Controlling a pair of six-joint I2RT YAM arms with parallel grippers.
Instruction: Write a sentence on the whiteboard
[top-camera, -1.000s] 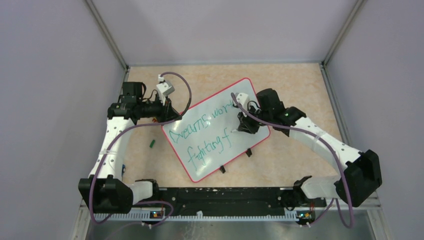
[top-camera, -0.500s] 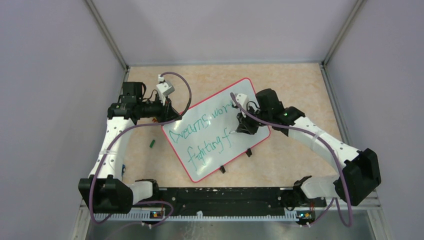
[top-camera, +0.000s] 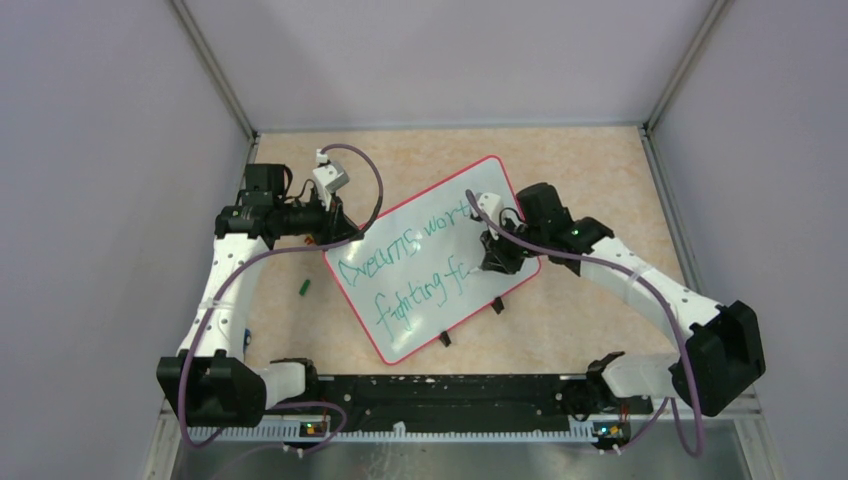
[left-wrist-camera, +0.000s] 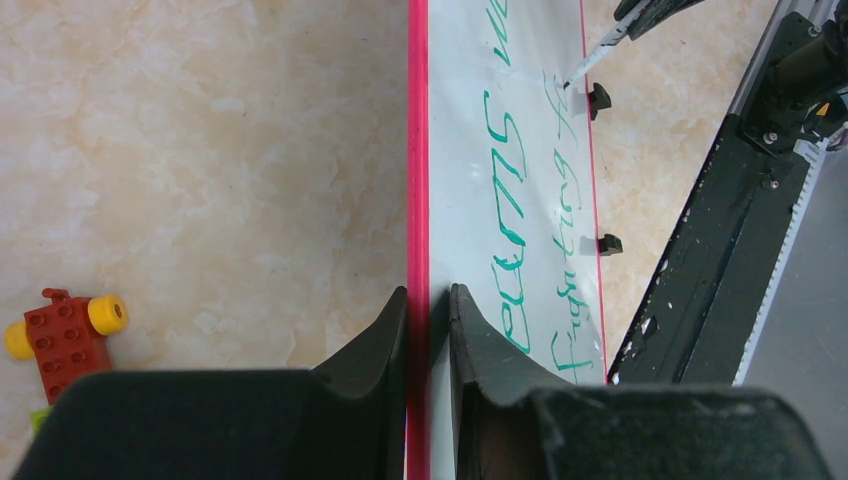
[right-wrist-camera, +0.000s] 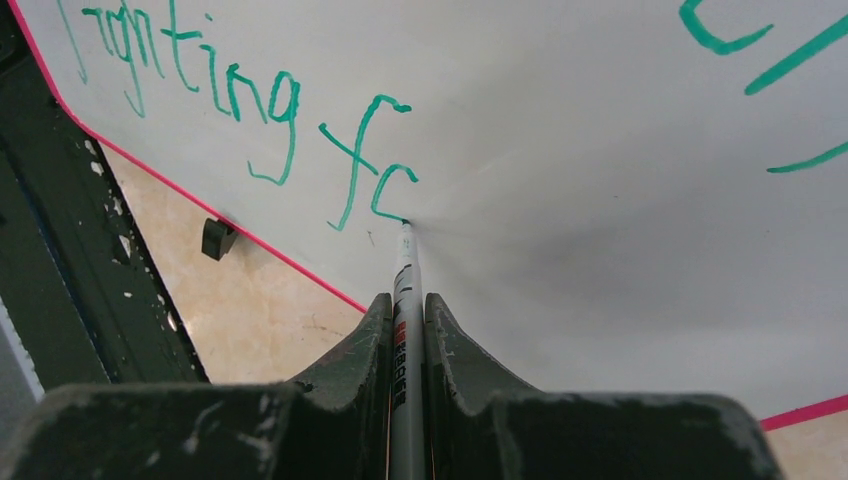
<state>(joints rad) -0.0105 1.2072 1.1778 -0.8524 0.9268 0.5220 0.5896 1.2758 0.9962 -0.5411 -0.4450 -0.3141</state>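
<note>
Your right end effector (right-wrist-camera: 405, 300) is squeezed shut on a thin white marker (right-wrist-camera: 404, 262). The marker's tip touches the whiteboard (right-wrist-camera: 620, 190) right at the end of the green writing. The whiteboard lies turned at a slant in the middle of the desk (top-camera: 590, 180), between your two arms. The sentence (top-camera: 415, 265) is almost done, I think. The bottom line reads "fighting f" and then a round bit like half an "o", so the rest of "for" is left to write. The top line starts "Dreams wor", and your right arm hides its end. Farther back, your left end effector (left-wrist-camera: 428, 300) pinches the board's red rim (left-wrist-camera: 417, 150) and holds it. One second ago only the "f" stood after "fighting". Now the round bit is there, and your right end effector has slid a little toward the board's edge. The board and your left arm have not moved.
</note>
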